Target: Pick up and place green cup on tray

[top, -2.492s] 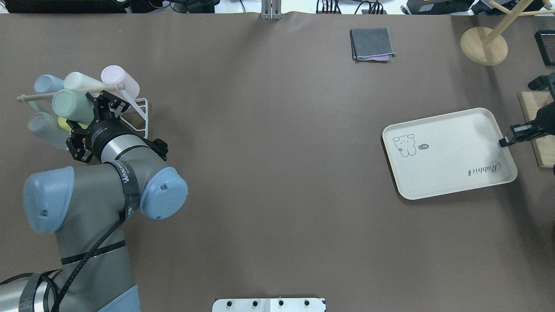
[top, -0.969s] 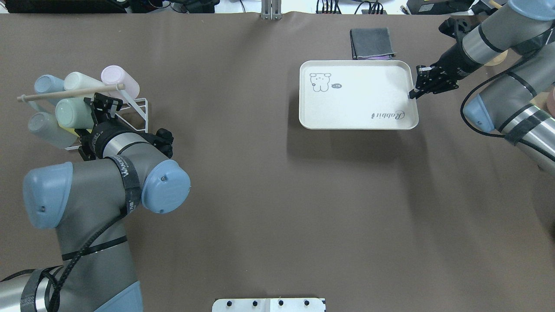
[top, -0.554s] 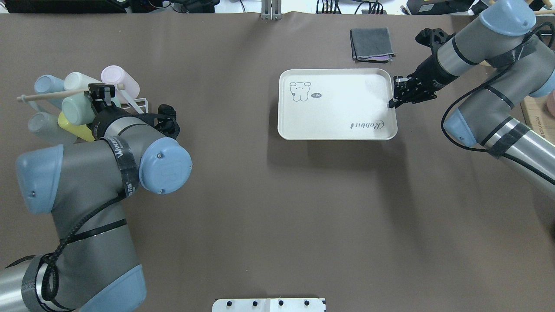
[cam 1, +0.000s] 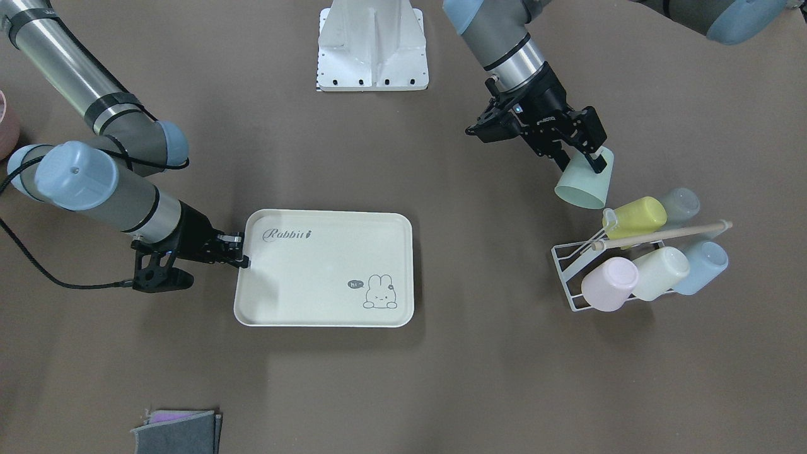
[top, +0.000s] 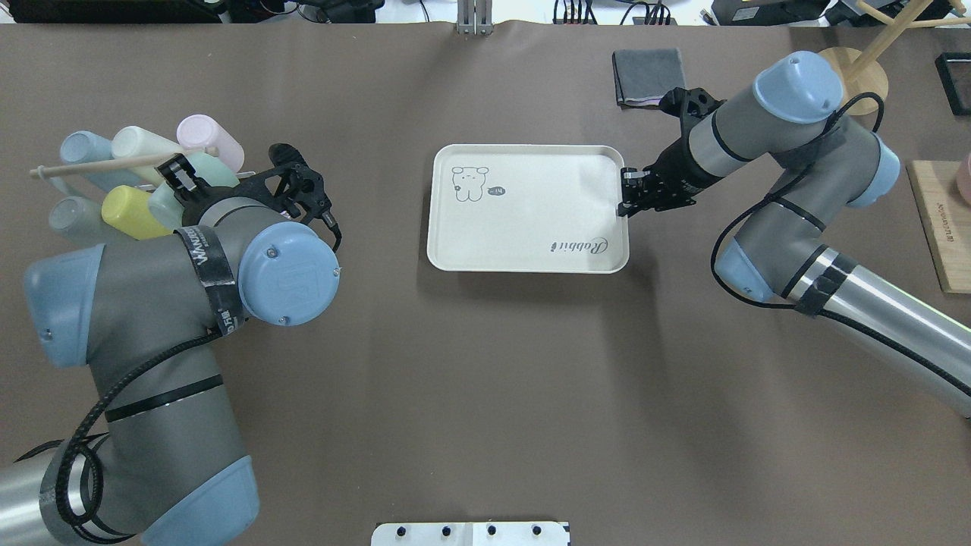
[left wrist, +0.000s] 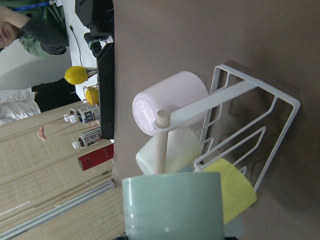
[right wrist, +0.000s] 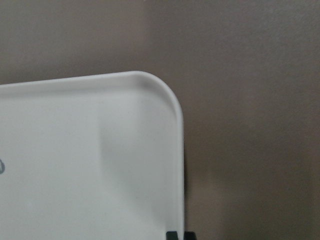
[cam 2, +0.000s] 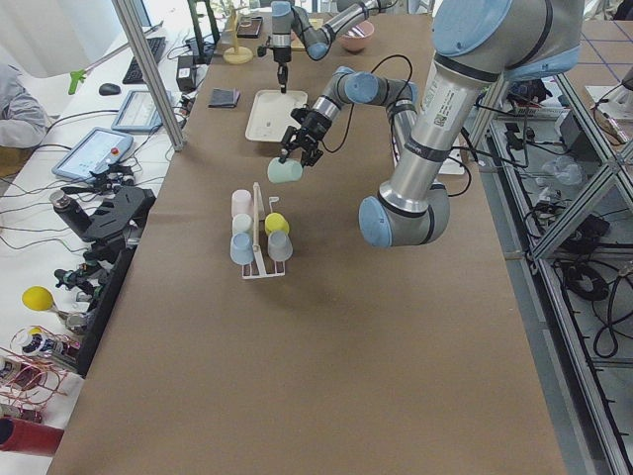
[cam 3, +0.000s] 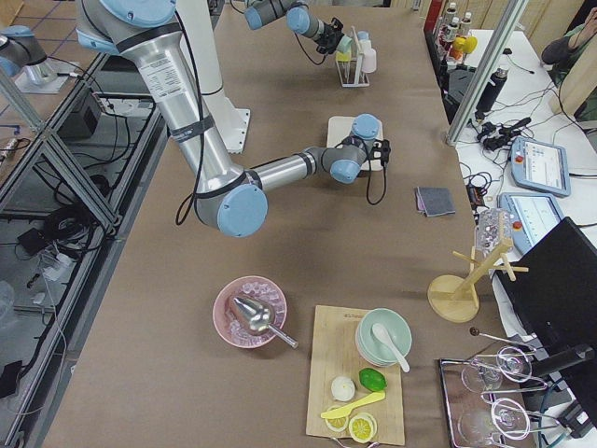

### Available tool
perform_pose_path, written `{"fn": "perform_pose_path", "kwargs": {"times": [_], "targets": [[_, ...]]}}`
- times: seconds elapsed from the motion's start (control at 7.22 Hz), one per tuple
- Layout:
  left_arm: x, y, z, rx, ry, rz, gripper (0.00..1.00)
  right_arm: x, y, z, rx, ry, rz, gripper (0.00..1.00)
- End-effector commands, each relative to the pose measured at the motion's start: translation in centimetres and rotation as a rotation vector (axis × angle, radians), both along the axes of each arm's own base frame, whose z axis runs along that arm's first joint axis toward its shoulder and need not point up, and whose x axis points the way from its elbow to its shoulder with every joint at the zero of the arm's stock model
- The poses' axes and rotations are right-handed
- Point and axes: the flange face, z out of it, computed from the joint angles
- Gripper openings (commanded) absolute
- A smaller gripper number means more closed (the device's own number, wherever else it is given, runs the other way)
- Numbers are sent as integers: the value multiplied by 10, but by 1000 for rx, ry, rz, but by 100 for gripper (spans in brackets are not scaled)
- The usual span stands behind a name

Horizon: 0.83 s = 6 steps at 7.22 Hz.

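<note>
My left gripper (cam 1: 593, 165) is shut around the sides of the green cup (cam 1: 582, 188) and holds it tilted in the air, just clear of the white wire rack (cam 1: 569, 277). The cup fills the bottom of the left wrist view (left wrist: 172, 205) and shows partly under my wrist in the overhead view (top: 215, 170). The cream tray (top: 527, 208) with the bunny and "Rabbit" print lies mid-table. My right gripper (top: 623, 205) is shut on its right short edge, and the right wrist view shows the tray's corner (right wrist: 90, 160).
The rack holds a yellow-green cup (cam 1: 633, 217), a pink cup (cam 1: 608, 284), a cream cup (cam 1: 659, 272) and two bluish cups (cam 1: 700, 258). A folded grey cloth (top: 651, 76), a wooden stand (top: 846, 80) and a cutting board (top: 941, 227) lie at the far right.
My right gripper has brought the tray from the table's right side left to the middle. My left gripper has drawn the green cup off the rack, towards the robot's side.
</note>
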Motion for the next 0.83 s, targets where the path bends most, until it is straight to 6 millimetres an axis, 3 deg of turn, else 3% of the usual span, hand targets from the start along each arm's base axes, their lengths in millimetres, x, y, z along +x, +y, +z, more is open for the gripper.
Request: {"fn": "perform_pose_path", "kwargs": {"times": [0.0,0.28,0.55,0.69], "targets": [[10,-4,-16,47,238,-140,0,-46,25,-24,-2,-6,17,0],[27,-3,-22,58,414,-250,0,-68,35,-34,5,-6,14,0],[44,-10,-37,122,600,-244,0,-79,43,-33,17,3,18,0],[48,-9,-41,133,640,-239,0,-79,42,-30,28,13,35,99]]}}
